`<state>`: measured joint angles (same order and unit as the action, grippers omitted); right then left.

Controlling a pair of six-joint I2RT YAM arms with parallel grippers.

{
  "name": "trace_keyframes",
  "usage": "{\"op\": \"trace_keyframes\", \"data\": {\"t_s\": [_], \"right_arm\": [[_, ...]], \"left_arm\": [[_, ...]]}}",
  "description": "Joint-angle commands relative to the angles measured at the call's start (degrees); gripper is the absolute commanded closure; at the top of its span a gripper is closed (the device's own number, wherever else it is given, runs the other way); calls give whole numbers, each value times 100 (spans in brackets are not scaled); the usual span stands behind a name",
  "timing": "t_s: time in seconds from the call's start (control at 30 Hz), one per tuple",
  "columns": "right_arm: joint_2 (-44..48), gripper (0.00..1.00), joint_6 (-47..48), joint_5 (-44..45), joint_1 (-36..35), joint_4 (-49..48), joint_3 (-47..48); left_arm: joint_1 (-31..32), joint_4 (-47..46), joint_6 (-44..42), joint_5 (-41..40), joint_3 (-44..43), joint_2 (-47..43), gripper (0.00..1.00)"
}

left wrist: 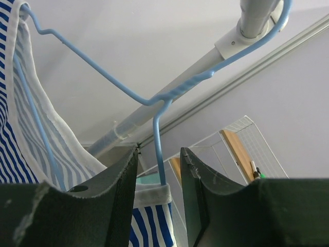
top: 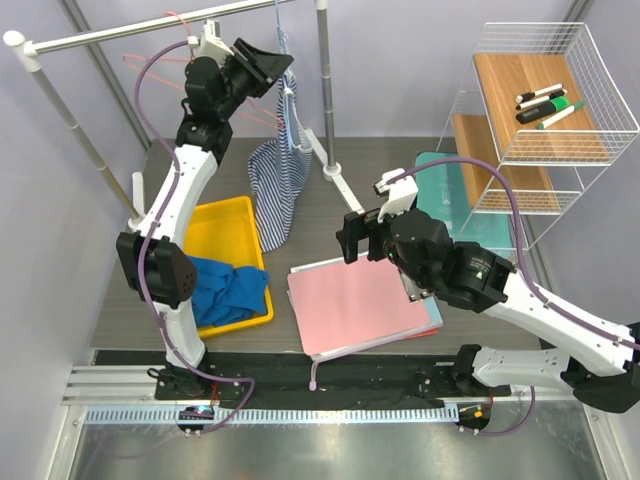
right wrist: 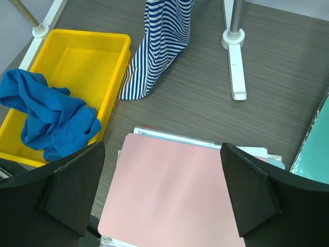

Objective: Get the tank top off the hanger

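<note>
We see the left gripper (left wrist: 159, 154) raised to the white rack rail (left wrist: 195, 69), its jaws parted, with a shoulder arm of the light blue wire hanger (left wrist: 180, 89) running between them without being pinched. The blue-and-white striped tank top (top: 278, 185) is on that hanger, its hem reaching the bench just beside the far right corner of the yellow plastic tray (right wrist: 77, 56), which holds a crumpled blue cloth (right wrist: 51, 113). Our right gripper (right wrist: 162, 149) hovers spread wide and empty over the pink folder (right wrist: 169, 195) near the bench's near edge.
</note>
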<state>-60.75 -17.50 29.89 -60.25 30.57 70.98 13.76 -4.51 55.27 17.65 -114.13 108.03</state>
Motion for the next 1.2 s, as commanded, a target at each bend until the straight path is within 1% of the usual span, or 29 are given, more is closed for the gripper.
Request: {"op": "trace_keyframes", "data": {"t_s": [0.0, 0.3, 0.43, 0.67, 0.87, 0.9, 1.07, 1.17], "right_arm": [[116, 0, -52, 43, 4, -112, 12], [142, 0, -78, 8, 13, -104, -32], [169, 0, -96, 8, 4, -104, -49], [222, 0, -87, 17, 13, -77, -49], [222, 0, -61, 17, 4, -51, -49], [222, 0, -61, 17, 4, -42, -32], [222, 0, -52, -18, 4, -25, 3], [248, 0, -61, -1, 13, -16, 21]], "left_arm": [[39, -357, 186, 151, -373, 131, 62], [57, -533, 371, 221, -444, 245, 67], [74, -691, 441, 213, -444, 245, 74], [83, -603, 511, 204, -611, 289, 84], [83, -639, 512, 213, -593, 122, 95], [83, -612, 485, 195, -593, 96, 100], [74, -481, 441, 142, -532, -176, 100], [83, -594, 485, 125, -313, -404, 100]]}}
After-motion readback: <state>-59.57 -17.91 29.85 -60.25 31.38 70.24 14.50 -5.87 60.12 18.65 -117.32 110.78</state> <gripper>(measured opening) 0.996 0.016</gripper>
